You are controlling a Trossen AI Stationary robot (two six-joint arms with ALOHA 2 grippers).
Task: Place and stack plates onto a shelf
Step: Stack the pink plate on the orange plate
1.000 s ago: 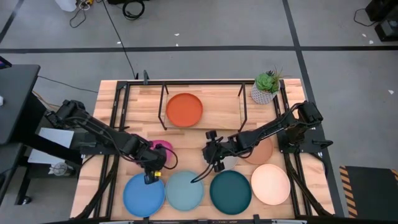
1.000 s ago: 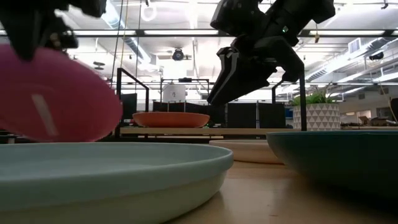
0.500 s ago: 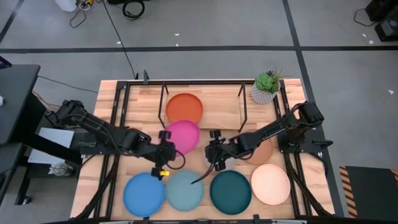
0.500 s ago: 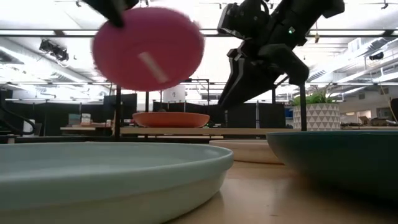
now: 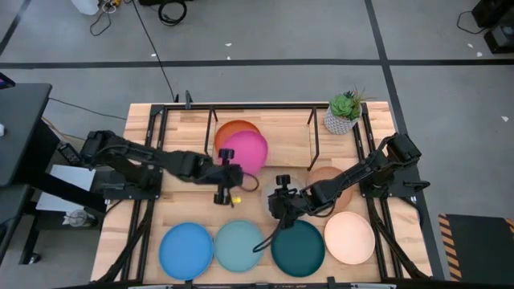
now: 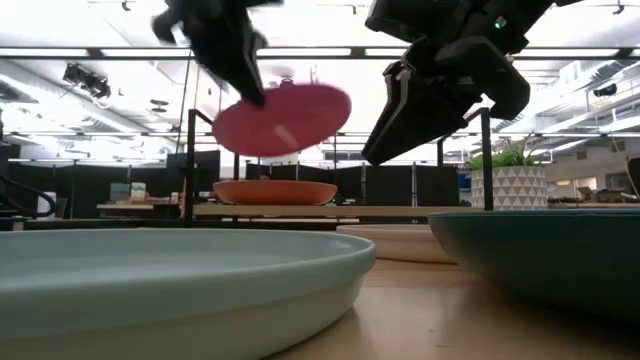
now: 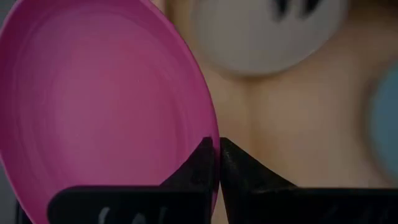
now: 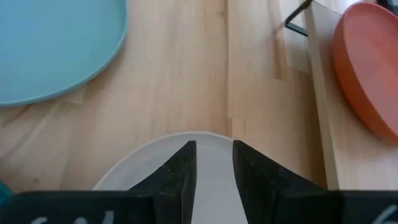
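Observation:
My left gripper (image 5: pixel 228 170) is shut on the magenta plate (image 5: pixel 246 151) and holds it in the air over the orange plate (image 5: pixel 233 129). The orange plate lies flat on the shelf (image 5: pixel 289 138). In the low view the magenta plate (image 6: pixel 285 118) hangs tilted above the orange plate (image 6: pixel 275 191). My right gripper (image 5: pixel 281 201) is open and hovers above the light grey plate (image 8: pixel 211 163), touching nothing. The terracotta plate (image 5: pixel 331 183) lies partly under the right arm. Blue (image 5: pixel 186 250), pale aqua (image 5: pixel 238 246), dark teal (image 5: pixel 298 247) and cream-peach (image 5: pixel 349 237) plates lie along the near edge. My left gripper pinches the magenta plate's rim (image 7: pixel 213 127) between its two fingers, one on the inner face and one on the underside. The fingers come down at a slant from the table's near-left side. The plate is lifted clear and tilted above the orange plate.
A potted plant (image 5: pixel 344 112) stands at the far right corner, beside the shelf's right rods (image 5: pixel 316 136). Black rails (image 5: pixel 152 144) run along the tabletop's left and right sides. Bare wood shows on the shelf board to the right of the orange plate.
My left gripper has carried the magenta plate up from the near-left of the table toward the far edge and right, until it hangs over the orange plate on the shelf. The plate has turned from steeply tipped to nearly flat. My right gripper has shifted slightly toward the near edge.

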